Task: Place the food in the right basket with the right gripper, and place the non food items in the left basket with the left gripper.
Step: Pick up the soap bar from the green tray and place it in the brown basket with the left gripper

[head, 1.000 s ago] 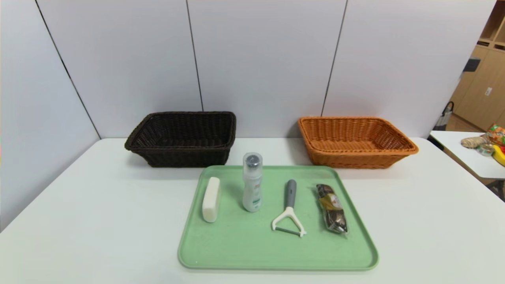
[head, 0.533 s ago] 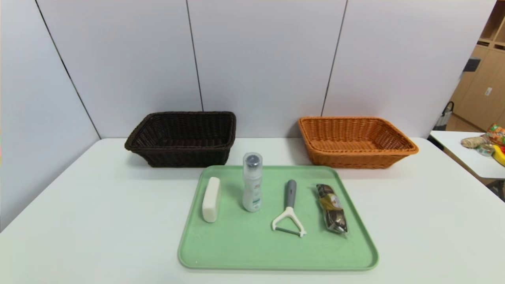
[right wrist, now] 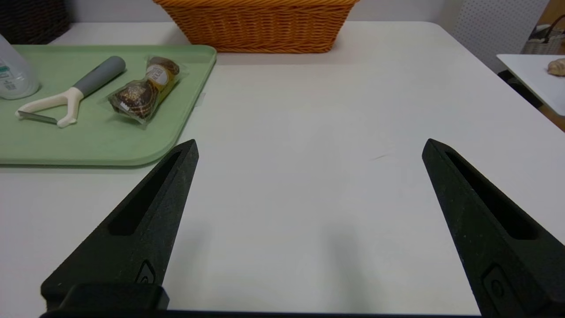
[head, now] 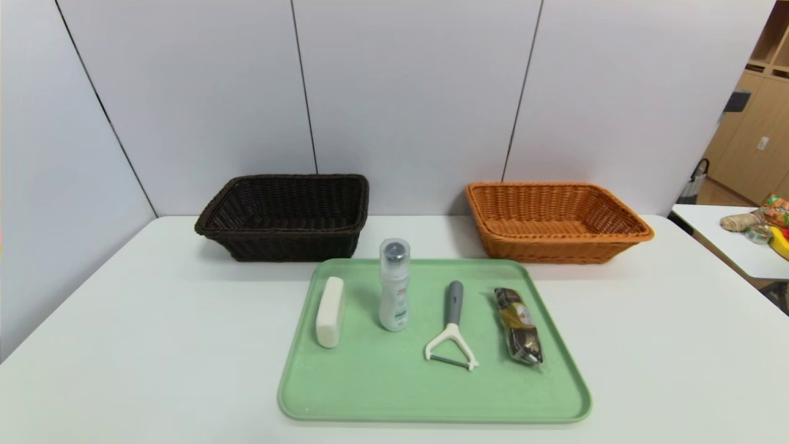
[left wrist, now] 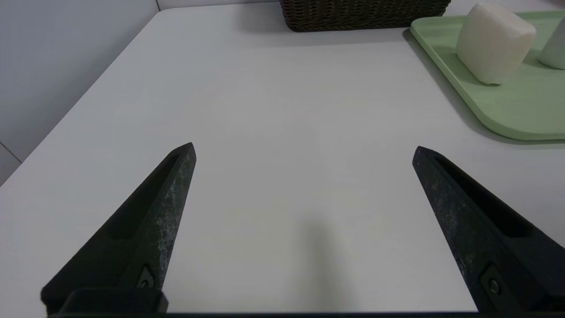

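Both arms are parked low and level over the white table (head: 123, 345), pointing forward, and neither one shows up in the head view at all. You only get them from their own wrist cams.

The left gripper (left wrist: 303, 150) has its two black fingers (left wrist: 163, 212) spread wide with nothing between them, just bare tabletop under it. Ahead of it and off toward the robot's right sits the green tray (left wrist: 507, 119), with the white bar (left wrist: 494, 42) on the tray's left part. Straight ahead, farther out, is the dark brown basket (left wrist: 362, 13).

The right gripper (right wrist: 310, 145) is the same story: fingers (right wrist: 154, 221) wide apart, holding nothing, hovering over plain table. The tray's corner is just ahead and to its left side, and the snack packet (right wrist: 143, 90) is the closest thing on it to this gripper, lying flat. Next over is the peeler (right wrist: 73, 92), grey handle pointing away toward the baskets. The orange basket (right wrist: 260, 26) is straight ahead past the tray's edge.

From the head view the lineup on the tray goes, robot's left to right: white bar (head: 330, 311), an upright clear bottle (head: 394, 285), peeler (head: 452, 333), snack packet (head: 519, 325). Both baskets sit behind the tray against the wall, dark one (head: 286, 216) on the left, orange one (head: 555, 222) on the right, well apart from each other. A second table (head: 733, 240) with some stuff on it is off to the far right.
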`<action>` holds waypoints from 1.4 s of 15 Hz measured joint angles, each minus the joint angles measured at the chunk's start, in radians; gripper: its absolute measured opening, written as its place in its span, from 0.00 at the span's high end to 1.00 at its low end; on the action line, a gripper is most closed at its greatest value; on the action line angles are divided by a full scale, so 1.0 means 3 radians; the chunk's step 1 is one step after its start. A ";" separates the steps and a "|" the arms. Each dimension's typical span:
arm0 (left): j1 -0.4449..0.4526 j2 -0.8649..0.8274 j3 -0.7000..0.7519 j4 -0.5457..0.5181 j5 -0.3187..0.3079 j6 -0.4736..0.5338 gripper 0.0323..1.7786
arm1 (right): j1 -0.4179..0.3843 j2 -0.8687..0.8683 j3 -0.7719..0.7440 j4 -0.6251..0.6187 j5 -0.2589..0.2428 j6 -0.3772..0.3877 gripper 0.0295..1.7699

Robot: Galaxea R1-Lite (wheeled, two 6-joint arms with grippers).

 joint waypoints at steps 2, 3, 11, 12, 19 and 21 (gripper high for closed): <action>0.0000 0.0004 -0.0148 0.0088 0.0011 -0.0001 0.02 | 0.0000 0.0000 -0.0049 -0.0035 0.0000 0.0011 0.01; 0.0000 0.0012 -0.0279 0.0230 0.0036 -0.0001 0.02 | 0.0000 0.0000 -0.0144 -0.0030 0.0000 0.0017 0.01; 0.0013 0.0828 -0.1543 0.1191 0.0243 -0.0067 0.02 | 0.0019 0.0445 -0.1150 0.0773 0.0173 0.0033 0.01; 0.0021 0.1016 -0.1724 0.1291 0.0242 -0.0088 0.02 | 0.0030 0.0621 -0.1241 0.0787 0.0165 0.0026 0.01; 0.0006 0.2546 -0.2848 0.2101 0.0074 -0.0110 0.02 | 0.0057 0.2091 -0.2107 0.1258 0.0153 -0.0008 0.01; -0.0001 0.2970 -0.3071 0.2193 -0.0082 -0.0105 0.02 | 0.0055 0.2452 -0.2339 0.1544 0.0152 -0.0013 0.01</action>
